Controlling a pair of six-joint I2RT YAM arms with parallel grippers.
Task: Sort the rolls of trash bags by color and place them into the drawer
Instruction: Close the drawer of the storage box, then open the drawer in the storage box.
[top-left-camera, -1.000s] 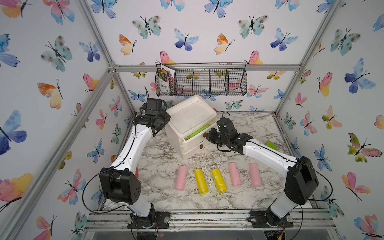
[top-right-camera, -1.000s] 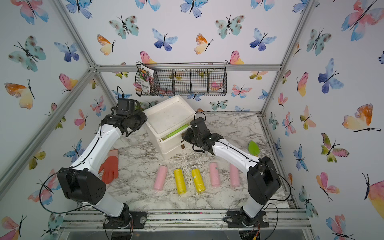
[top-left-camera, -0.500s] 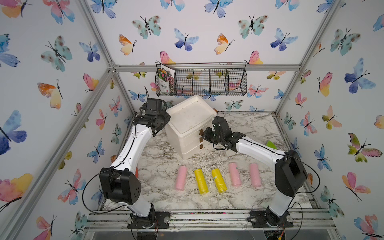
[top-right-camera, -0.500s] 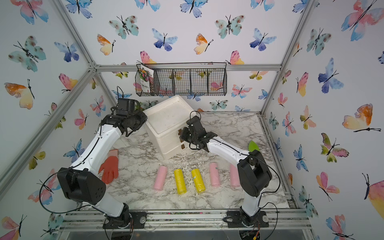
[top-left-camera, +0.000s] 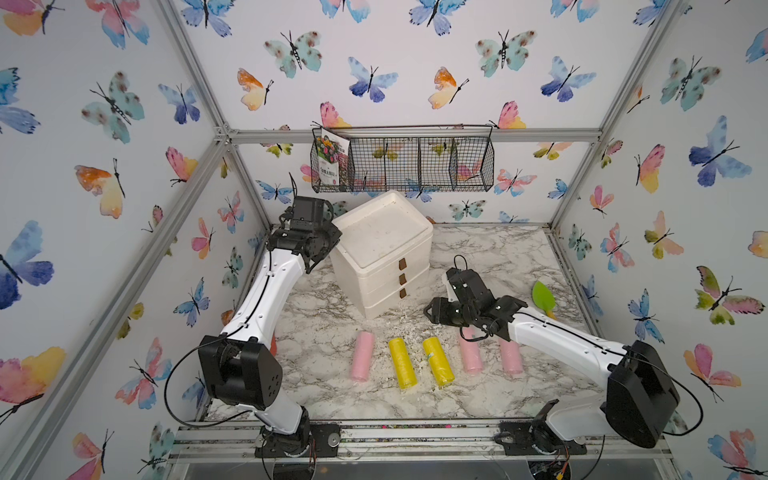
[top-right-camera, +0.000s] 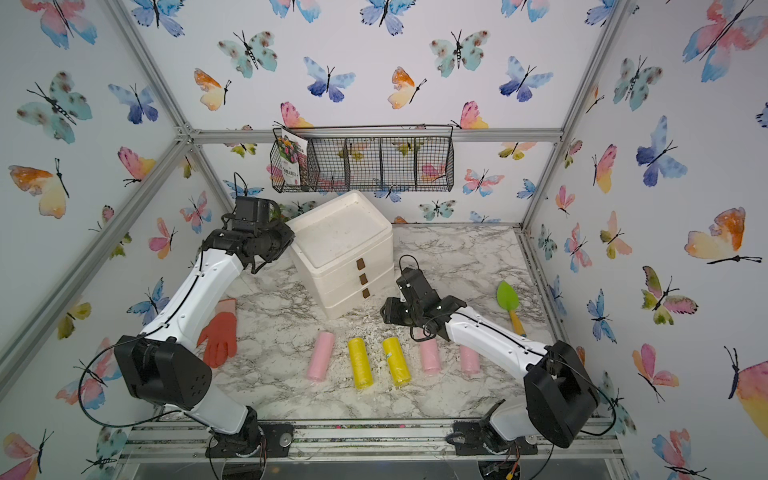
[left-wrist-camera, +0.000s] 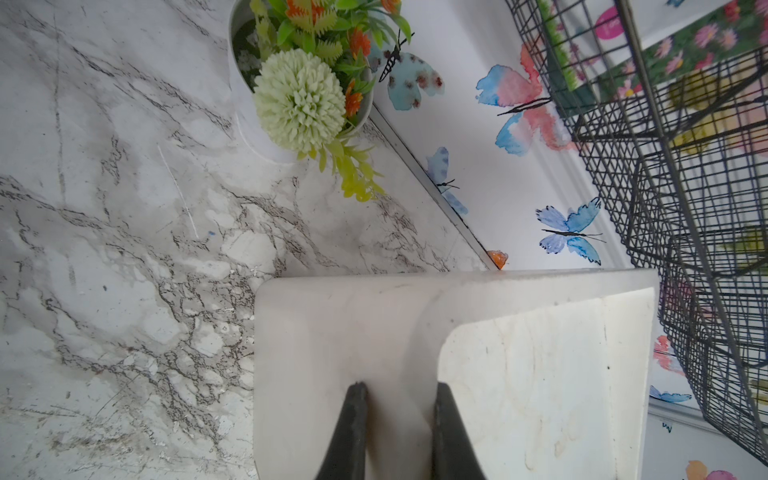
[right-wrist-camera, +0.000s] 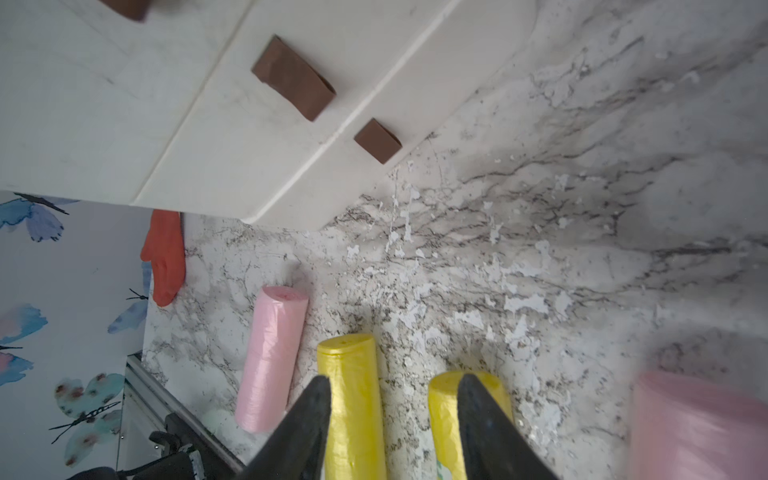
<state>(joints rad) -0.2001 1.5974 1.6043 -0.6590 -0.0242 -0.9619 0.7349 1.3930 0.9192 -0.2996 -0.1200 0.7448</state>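
Wire basket (top-left-camera: 473, 164), seed packet (top-left-camera: 331, 160), trowel (top-right-camera: 509, 297), orange glove (top-right-camera: 220, 336), potted plant (left-wrist-camera: 299, 99)

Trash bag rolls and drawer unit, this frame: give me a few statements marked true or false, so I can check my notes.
1. Five rolls lie on the table: three pink rolls and two yellow rolls. True.
2. A green roll lies among them. False: no green roll is in view; the only green thing on the table is the trowel.
3. All three drawers of the white drawer unit are shut. True.
4. The right gripper holds a yellow roll. False: its jaws are open and empty, above the table near the yellow rolls.
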